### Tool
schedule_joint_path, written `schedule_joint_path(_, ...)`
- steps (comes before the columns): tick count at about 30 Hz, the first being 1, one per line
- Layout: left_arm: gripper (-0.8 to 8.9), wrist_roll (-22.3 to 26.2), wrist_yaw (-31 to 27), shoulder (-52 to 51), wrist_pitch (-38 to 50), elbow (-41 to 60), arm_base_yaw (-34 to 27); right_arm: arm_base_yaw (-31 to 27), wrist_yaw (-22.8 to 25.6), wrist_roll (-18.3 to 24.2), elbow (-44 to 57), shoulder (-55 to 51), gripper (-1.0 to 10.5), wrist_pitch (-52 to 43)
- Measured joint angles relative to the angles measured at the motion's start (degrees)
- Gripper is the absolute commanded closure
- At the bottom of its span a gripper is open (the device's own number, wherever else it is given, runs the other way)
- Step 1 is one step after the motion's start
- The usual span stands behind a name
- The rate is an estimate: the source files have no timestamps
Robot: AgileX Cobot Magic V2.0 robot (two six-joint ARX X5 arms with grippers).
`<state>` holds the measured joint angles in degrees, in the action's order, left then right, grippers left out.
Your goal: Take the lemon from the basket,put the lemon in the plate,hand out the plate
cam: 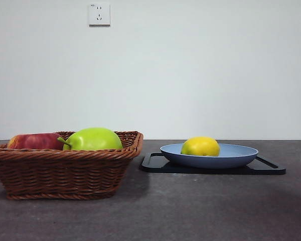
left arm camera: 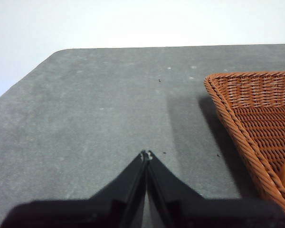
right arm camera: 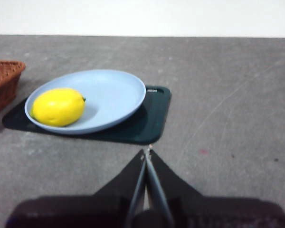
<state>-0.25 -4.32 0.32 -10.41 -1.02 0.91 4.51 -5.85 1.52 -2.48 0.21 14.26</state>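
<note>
The yellow lemon [cam: 200, 146] lies in the light blue plate [cam: 238, 154], toward its left side; it also shows in the right wrist view [right arm camera: 58, 106], on the plate [right arm camera: 114, 95]. The plate rests on a flat black tray [cam: 271, 169]. The brown wicker basket [cam: 65, 173] stands at the left. My right gripper [right arm camera: 146, 153] is shut and empty, above the table a short way from the tray. My left gripper [left arm camera: 146, 155] is shut and empty, beside the basket [left arm camera: 256, 109]. Neither arm shows in the front view.
The basket holds a green stemmed fruit [cam: 94, 139] and a red apple [cam: 35, 141]. The black tray [right arm camera: 147, 118] extends past the plate. The dark grey table [cam: 190, 211] ends at a rounded corner in the left wrist view [left arm camera: 61, 52]. A white wall stands behind.
</note>
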Motion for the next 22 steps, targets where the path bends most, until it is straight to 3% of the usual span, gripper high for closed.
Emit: schedule_joint_path(22, 8.05, 0.0, 0.0, 0.0, 0.0, 0.0, 0.0, 0.0, 0.0, 0.0, 1.4, 0.0, 9.4, -4.6)
